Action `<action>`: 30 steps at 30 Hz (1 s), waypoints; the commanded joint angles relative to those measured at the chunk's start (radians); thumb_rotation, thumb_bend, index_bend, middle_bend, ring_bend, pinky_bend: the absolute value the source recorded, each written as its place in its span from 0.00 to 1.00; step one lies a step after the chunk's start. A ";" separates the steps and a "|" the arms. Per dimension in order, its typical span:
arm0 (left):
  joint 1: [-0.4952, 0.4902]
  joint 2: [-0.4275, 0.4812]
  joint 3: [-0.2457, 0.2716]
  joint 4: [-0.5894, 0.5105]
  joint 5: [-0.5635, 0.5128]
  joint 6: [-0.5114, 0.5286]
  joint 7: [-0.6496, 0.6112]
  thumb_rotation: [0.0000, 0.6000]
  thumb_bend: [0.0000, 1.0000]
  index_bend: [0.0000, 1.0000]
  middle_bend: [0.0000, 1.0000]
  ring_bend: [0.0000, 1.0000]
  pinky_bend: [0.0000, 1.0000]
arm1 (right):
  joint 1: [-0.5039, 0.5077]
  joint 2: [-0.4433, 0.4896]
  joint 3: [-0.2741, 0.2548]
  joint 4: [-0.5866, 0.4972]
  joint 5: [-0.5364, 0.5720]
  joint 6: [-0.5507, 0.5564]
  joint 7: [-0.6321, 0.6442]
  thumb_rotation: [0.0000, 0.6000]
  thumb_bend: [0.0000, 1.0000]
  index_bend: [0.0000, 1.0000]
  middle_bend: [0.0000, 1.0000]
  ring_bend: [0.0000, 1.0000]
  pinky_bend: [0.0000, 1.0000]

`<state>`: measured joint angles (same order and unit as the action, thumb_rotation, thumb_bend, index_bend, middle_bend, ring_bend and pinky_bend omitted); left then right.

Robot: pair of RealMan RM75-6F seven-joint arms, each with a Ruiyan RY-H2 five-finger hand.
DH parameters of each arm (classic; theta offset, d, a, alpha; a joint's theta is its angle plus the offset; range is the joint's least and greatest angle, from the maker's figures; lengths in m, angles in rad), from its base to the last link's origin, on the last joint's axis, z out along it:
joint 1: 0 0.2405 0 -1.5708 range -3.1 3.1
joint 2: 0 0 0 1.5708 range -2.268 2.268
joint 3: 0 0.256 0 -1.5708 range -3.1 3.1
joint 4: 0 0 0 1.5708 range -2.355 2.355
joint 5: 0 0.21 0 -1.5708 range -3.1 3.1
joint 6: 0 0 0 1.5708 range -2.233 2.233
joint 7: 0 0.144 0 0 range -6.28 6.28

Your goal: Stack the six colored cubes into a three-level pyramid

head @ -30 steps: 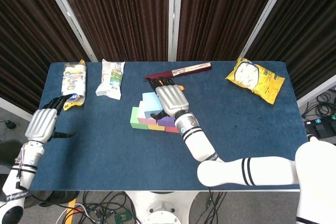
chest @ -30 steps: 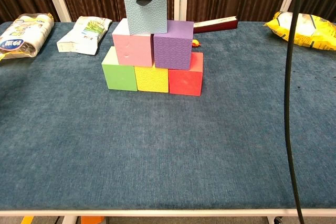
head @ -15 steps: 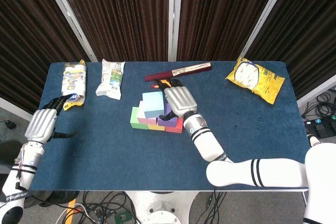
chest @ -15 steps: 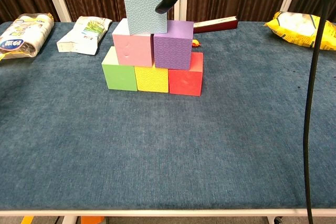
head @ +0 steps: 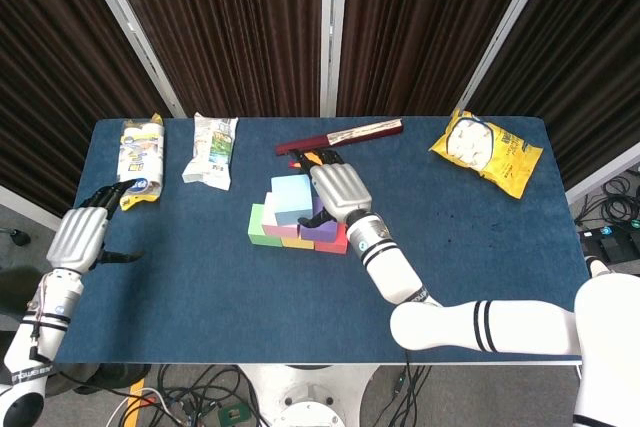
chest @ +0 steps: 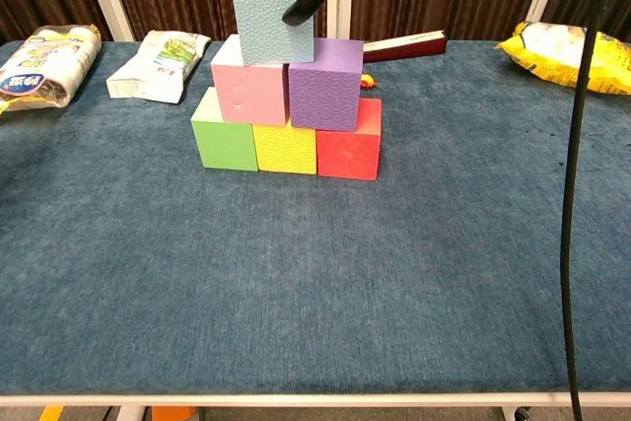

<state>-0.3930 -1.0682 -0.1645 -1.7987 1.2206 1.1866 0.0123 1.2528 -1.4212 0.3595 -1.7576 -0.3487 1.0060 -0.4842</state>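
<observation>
Six cubes stood as a pyramid near the bench (chest: 414,273) centre: green (chest: 224,136), yellow (chest: 285,149) and red (chest: 348,150) at the base; pink (chest: 250,88) and purple (chest: 325,87) above; blue (chest: 272,17) on top. The blue cube sat shifted toward 9 o'clock, mostly over the pink one and only partly over the purple, not centred on their seam.

The right hand (head: 335,192) hovered over the stack at its 3 o'clock side. In the chest view one dark fingertip (chest: 296,15) touched or nearly touched the blue cube's right front edge; contact could not be settled. The fingers lay extended and close together, gripping nothing that could be seen. The left hand (head: 80,235) hovered at the bench's 9 o'clock edge, well apart from the cubes, fingers loosely curled and holding nothing.

Step in hand, as judged: final adjustment or release of the top cube, the stacking itself looking complete. The next move called for either a light nudge of the blue cube toward 3 o'clock or a straight upward withdrawal that would not drag it.

Containers: two sealed white packets (head: 212,149) at 11 o'clock and a yellow snack bag (head: 487,150) at 2 o'clock; contents were not legible, though pale pieces showed on the yellow bag.
</observation>
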 commanded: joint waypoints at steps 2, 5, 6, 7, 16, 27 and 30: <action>0.000 0.000 0.000 0.002 -0.001 -0.002 -0.002 1.00 0.02 0.10 0.12 0.10 0.26 | -0.005 -0.005 -0.003 0.000 -0.009 0.012 0.001 1.00 0.07 0.04 0.33 0.04 0.00; 0.001 0.000 0.001 0.003 0.001 -0.001 -0.003 1.00 0.02 0.10 0.12 0.10 0.26 | -0.010 -0.008 -0.003 0.000 -0.012 0.024 0.003 1.00 0.12 0.07 0.38 0.08 0.00; 0.000 0.000 0.000 0.003 0.002 -0.001 -0.003 1.00 0.02 0.10 0.12 0.10 0.26 | -0.011 -0.009 -0.002 0.000 -0.013 0.026 0.003 1.00 0.14 0.07 0.39 0.09 0.00; 0.000 0.000 0.000 0.003 0.002 -0.001 -0.003 1.00 0.02 0.10 0.12 0.10 0.26 | -0.012 -0.010 -0.002 -0.001 -0.014 0.029 0.004 1.00 0.16 0.08 0.40 0.09 0.00; 0.001 -0.001 -0.001 0.003 0.006 0.002 -0.005 1.00 0.02 0.10 0.11 0.10 0.26 | -0.024 -0.016 0.007 -0.015 -0.042 0.051 0.011 1.00 0.18 0.08 0.40 0.09 0.00; 0.002 -0.003 0.000 0.008 0.007 0.000 -0.010 1.00 0.02 0.10 0.11 0.10 0.26 | -0.032 -0.045 -0.003 -0.026 -0.056 0.123 -0.031 1.00 0.17 0.08 0.40 0.09 0.00; 0.001 -0.002 0.000 0.008 0.010 -0.003 -0.011 1.00 0.02 0.10 0.11 0.10 0.26 | -0.039 -0.047 -0.003 -0.037 -0.057 0.141 -0.040 1.00 0.17 0.08 0.40 0.09 0.00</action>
<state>-0.3920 -1.0705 -0.1649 -1.7906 1.2298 1.1846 0.0016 1.2162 -1.4672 0.3570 -1.7915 -0.4042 1.1439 -0.5211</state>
